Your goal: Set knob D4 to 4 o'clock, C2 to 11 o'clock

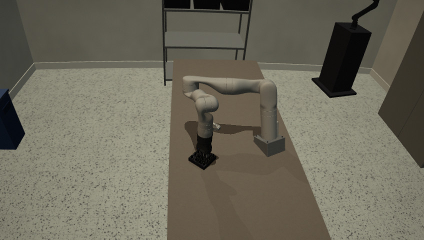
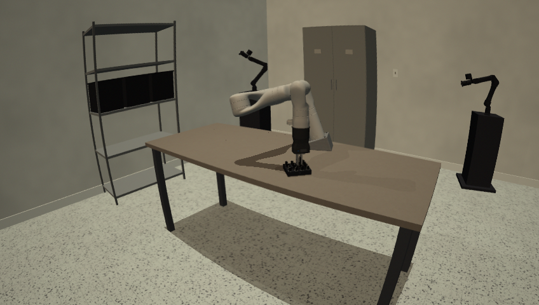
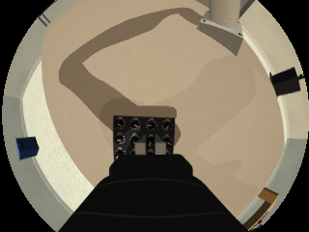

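The black knob box point(image 1: 197, 160) point(image 2: 293, 172) point(image 3: 122, 127) stands on its feet on the brown table point(image 1: 238, 193) point(image 2: 359, 189), near the table's left long edge in the top view. My gripper point(image 1: 205, 153) point(image 2: 300, 162) point(image 3: 151, 141) points straight down onto the box. Its two light fingers are shut on one knob point(image 3: 151, 143) in the box's inner part, third column from the left in the wrist view. I cannot read the printed names or the white lines, so I cannot tell which knob it is. My black wrist hides the nearest row.
The arm's grey base point(image 1: 269, 145) point(image 3: 222, 26) is bolted to the table to the right of the box. A metal shelf point(image 1: 205, 38) point(image 2: 128, 94) stands past the table's far end. A cabinet point(image 2: 338, 82), black pedestals point(image 1: 342, 59) point(image 2: 480, 150) and a blue bin point(image 1: 8, 124) stand off the table.
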